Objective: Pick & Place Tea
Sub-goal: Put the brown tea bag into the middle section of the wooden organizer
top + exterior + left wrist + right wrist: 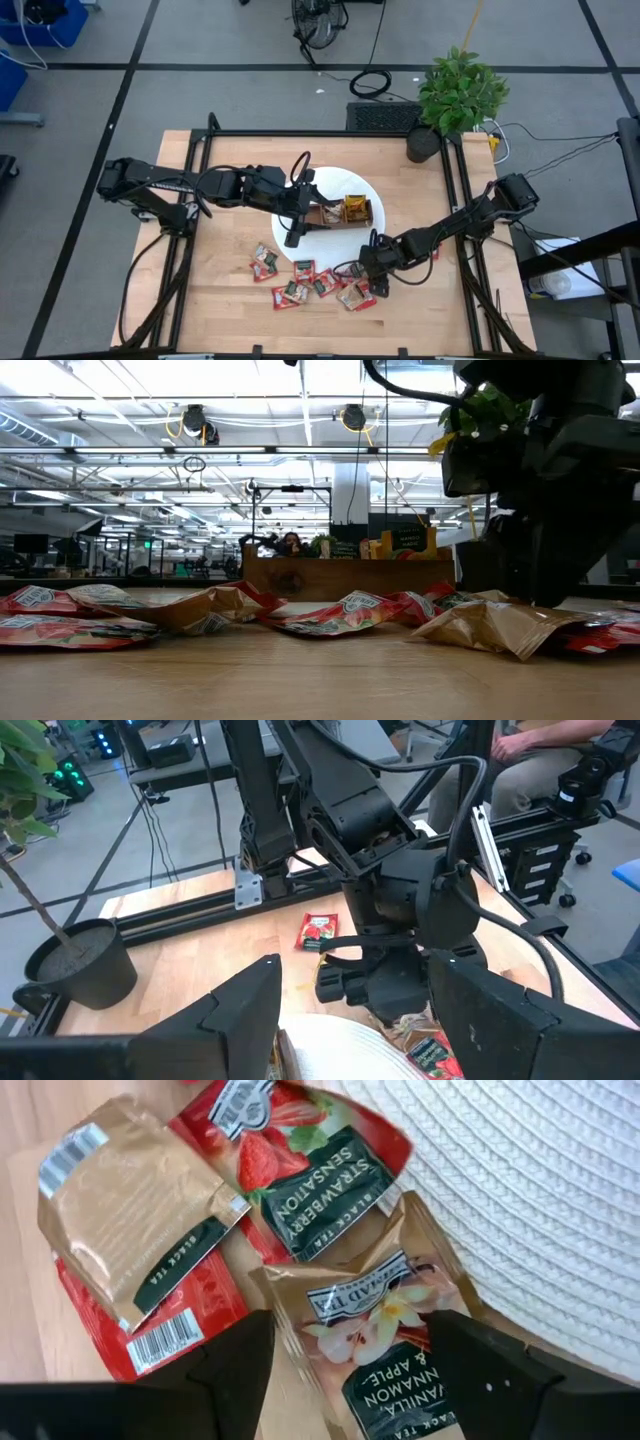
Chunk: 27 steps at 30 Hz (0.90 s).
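Left tool (293, 236) over the middle of the wooden surface (220, 300), above the left part of the round white mat (345, 185), fingers spread apart, nothing between them. Just right of it, on the mat, a brown wooden tray (345, 213) with yellow tea bags standing in its right part. In front of the mat, a scattered bunch of tea bags (300, 283) flat on the wood, mostly red and tan, some piled on each other. From low down, the same bags in a lumpy row across the surface, with the tray behind them. Right tool (378, 282) down low at the right end of that bunch, fingers spread wide on both sides of a tan vanilla bag (385, 1340), not squeezing it. Next to that bag, a red strawberry bag (300, 1165) partly on the mat, and a tan bag (135, 1205) on top of another red one. One more red bag (318, 931) alone farther right. Potted plant (455, 100) at the far right corner.
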Motion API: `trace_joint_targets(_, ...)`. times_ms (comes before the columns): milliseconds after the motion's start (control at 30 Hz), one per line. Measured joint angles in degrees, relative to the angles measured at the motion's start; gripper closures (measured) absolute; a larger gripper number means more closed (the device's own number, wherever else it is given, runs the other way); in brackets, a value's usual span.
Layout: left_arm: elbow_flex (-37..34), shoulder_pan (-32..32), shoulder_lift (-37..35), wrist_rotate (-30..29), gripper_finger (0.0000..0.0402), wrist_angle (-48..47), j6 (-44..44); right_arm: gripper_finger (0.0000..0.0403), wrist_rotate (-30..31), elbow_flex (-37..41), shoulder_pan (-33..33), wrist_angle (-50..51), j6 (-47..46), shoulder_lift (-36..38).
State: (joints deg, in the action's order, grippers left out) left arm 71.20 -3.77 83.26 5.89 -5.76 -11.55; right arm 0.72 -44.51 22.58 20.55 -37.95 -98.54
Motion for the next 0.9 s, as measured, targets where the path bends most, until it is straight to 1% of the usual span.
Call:
trace_joint_targets(67, 0.0, 0.0, 0.0, 0.0, 0.0149, 0.0, 0.0, 0.0164, -0.51, 0.0, 0.0, 0.66, -2.06, -0.01)
trace_joint_targets(167, 0.0, 0.0, 0.0, 0.0, 0.0149, 0.0, 0.0, 0.0182, -3.2, -0.03, 0.32, 3.02, -6.2, 0.07)
trace_joint_targets(233, 0.0, 0.0, 0.0, 0.0, 0.0148, 0.0, 0.0, 0.0194, -7.49, -0.09, 0.67, 4.79, -9.54, 0.22)
trace_joint_targets(400, 0.0, 0.0, -0.02, 0.0, 0.0149, 0.0, 0.0, 0.0222, -21.02, 0.17, 1.12, 7.66, -18.05, 0.18)
trace_joint_targets(467, 0.0, 0.0, 0.0, 0.0, 0.0148, 0.0, 0.0, 0.0233, -24.62, 0.33, 1.21, 10.06, -20.92, -0.01)
trace_joint_targets(500, 0.0, 0.0, 0.0, 0.0, 0.0148, 0.0, 0.0, 0.0239, -25.37, 0.35, 1.44, 11.34, -21.88, -0.03)
trace_joint_targets(567, 0.0, 0.0, 0.0, 0.0, 0.0149, 0.0, 0.0, 0.0249, -25.55, 0.39, 1.88, 14.47, -22.5, -0.07)
trace_joint_targets(700, 0.0, 0.0, 0.0, 0.0, 0.0149, 0.0, 0.0, 0.0268, -21.11, 0.28, 1.98, 18.77, -22.86, 0.08)
trace_joint_targets(800, 0.0, -0.01, -0.01, 0.0, 0.0149, 0.0, 0.0, 0.028, -16.96, 0.19, 1.62, 19.81, -23.42, 0.27)
trace_joint_targets(900, 0.0, 0.0, -0.02, 0.0, 0.0149, 0.0, 0.0, 0.029, -15.49, 0.13, 0.94, 19.96, -23.31, 0.33)
